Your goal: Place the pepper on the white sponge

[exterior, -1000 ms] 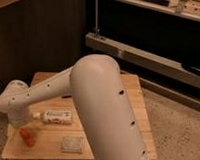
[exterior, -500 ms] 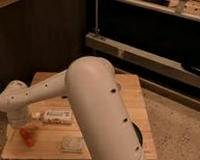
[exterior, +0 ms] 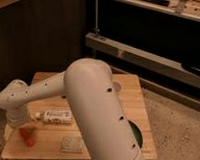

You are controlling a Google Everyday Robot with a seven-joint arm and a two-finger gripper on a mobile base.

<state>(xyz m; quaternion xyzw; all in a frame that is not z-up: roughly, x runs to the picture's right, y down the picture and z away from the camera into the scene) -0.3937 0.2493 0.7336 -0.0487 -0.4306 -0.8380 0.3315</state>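
The pepper (exterior: 27, 135) is a small orange-red piece lying on the wooden table (exterior: 128, 95) near its front left corner. The white sponge (exterior: 72, 144) is a flat pale square pad on the table near the front edge, to the right of the pepper and apart from it. My gripper (exterior: 23, 127) hangs from the white wrist at the far left, right over the pepper, and the wrist hides most of it. I cannot tell whether it touches the pepper.
A long white labelled bottle (exterior: 54, 116) lies on its side behind the sponge. A green plate (exterior: 136, 137) shows partly behind my large white arm (exterior: 97, 109). Dark shelves (exterior: 144, 56) stand behind the table.
The arm's big link has shifted slightly. The wrist stays over the pepper, and the pepper and sponge lie where they were.
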